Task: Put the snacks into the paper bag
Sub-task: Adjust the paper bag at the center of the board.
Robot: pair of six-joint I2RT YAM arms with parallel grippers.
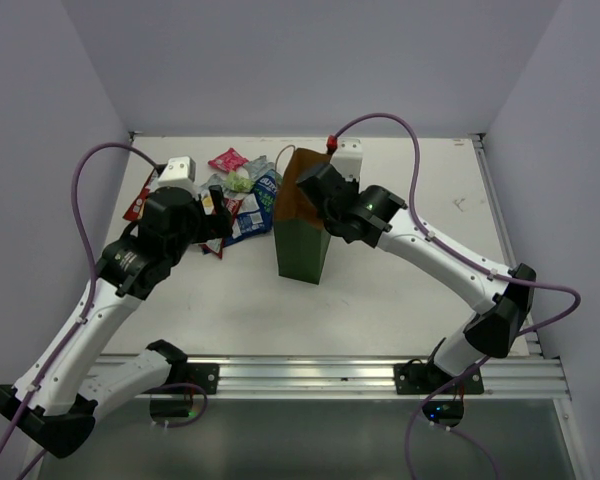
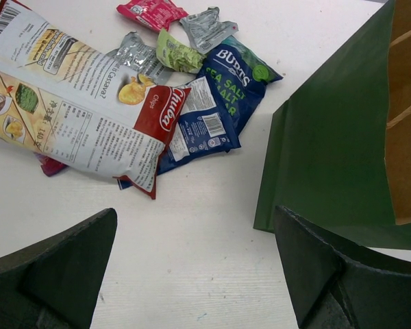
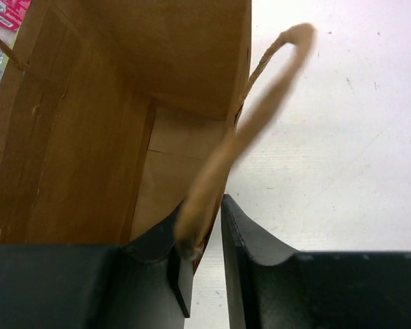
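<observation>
A dark green paper bag (image 1: 302,250) is standing upright on the white table (image 1: 400,290), its brown mouth facing up. The right gripper (image 1: 313,188) is reaching in over the bag's rim from the right. Left of the bag, the left gripper (image 1: 218,225) is hanging over the heaped snacks (image 1: 242,195). A blue-white packet (image 1: 263,200) is lying just beside the bag, with a green packet (image 1: 240,181) and a pink packet (image 1: 227,159) behind it. A chip bag (image 1: 138,205) is showing its red edge farther left.

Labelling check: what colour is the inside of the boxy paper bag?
Brown kraft; the dark green paper bag shows it best in the right wrist view.
</observation>
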